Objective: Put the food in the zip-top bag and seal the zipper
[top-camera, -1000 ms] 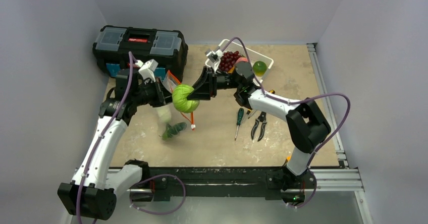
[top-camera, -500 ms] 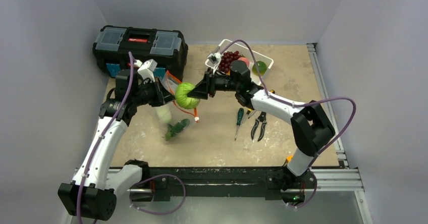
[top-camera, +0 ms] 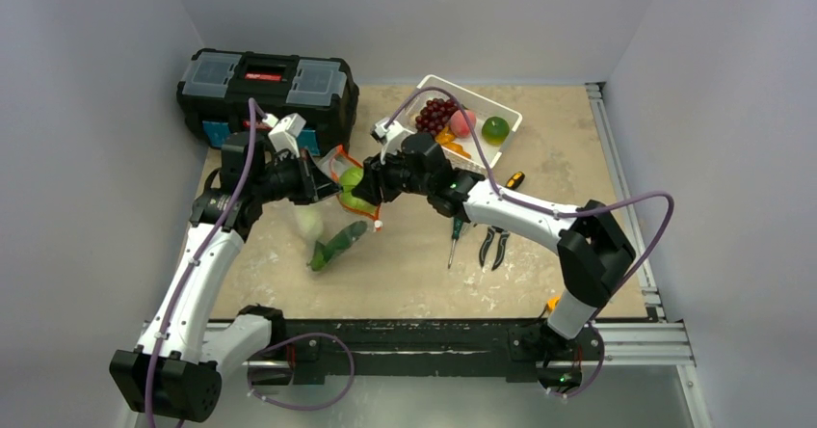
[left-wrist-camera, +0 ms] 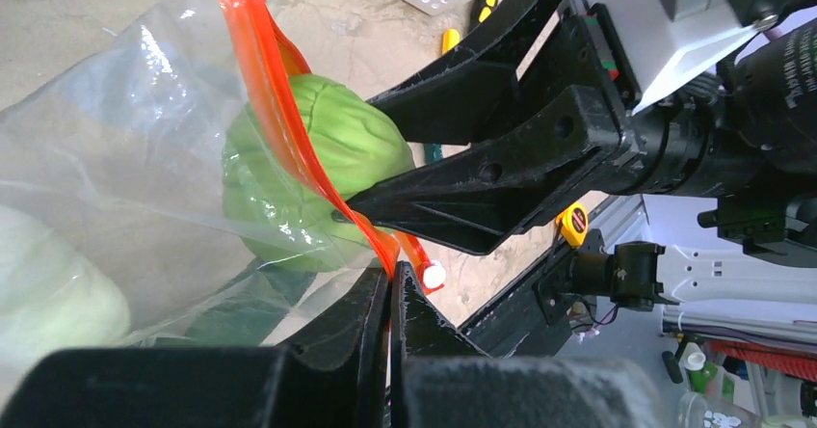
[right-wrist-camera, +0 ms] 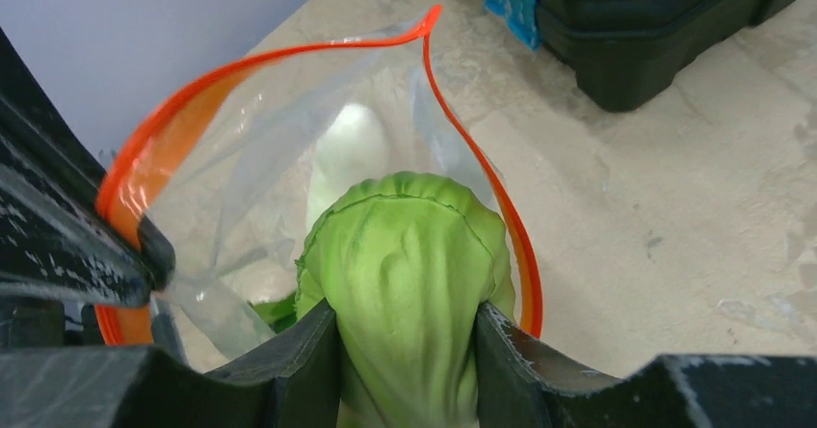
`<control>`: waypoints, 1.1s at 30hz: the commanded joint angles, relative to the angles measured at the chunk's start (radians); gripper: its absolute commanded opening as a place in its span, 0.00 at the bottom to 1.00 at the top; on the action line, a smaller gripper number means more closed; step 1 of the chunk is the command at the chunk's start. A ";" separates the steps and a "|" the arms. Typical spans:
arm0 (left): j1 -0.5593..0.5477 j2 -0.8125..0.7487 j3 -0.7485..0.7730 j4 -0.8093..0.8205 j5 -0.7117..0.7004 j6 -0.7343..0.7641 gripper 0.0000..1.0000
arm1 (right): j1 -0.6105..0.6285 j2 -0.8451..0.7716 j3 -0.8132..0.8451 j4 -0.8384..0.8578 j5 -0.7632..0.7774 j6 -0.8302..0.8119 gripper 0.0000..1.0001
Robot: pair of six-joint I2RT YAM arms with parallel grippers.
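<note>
Spanning most of the overhead view, the table (top-camera: 405, 283) leaves us bare surface along its near edge and right side. The black toolbox (top-camera: 265, 81) crowds the far left corner. Just in front of it the zip-top bag (top-camera: 323, 224) hangs between the two arms with its lower end on the table. A white vegetable (right-wrist-camera: 347, 158) and a dark cucumber (top-camera: 337, 245) show through the plastic.

The basket (top-camera: 511, 120) sits at the far edge, well apart from the bag. A screwdriver (top-camera: 455, 235) and pliers (top-camera: 493, 245) lie to the bag's right.

We see the right gripper (right-wrist-camera: 405, 332) spread as wide as the cabbage (right-wrist-camera: 405, 245) it clamps. The cabbage sits in the bag's mouth, partly past the zipper (right-wrist-camera: 482, 187). The orange strip loops closely round it (touching its right flank, as far as we can tell).

The left gripper (left-wrist-camera: 390, 283) is pinched tight on the zipper, holding the mouth up. The small white slider (left-wrist-camera: 433, 276) hangs just beside its fingertips.
</note>
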 commanded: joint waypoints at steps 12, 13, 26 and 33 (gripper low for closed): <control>-0.022 -0.026 0.003 0.067 0.030 0.002 0.00 | 0.033 -0.010 0.163 -0.041 -0.091 -0.005 0.58; -0.022 -0.027 0.003 0.067 0.027 0.002 0.00 | 0.033 -0.015 0.160 -0.048 -0.091 -0.008 0.65; -0.023 -0.030 0.001 0.059 0.003 0.008 0.00 | 0.004 -0.078 0.133 -0.031 -0.167 0.040 0.89; -0.023 -0.032 0.002 0.060 0.007 0.004 0.00 | -0.009 -0.122 0.094 -0.044 -0.182 0.056 0.93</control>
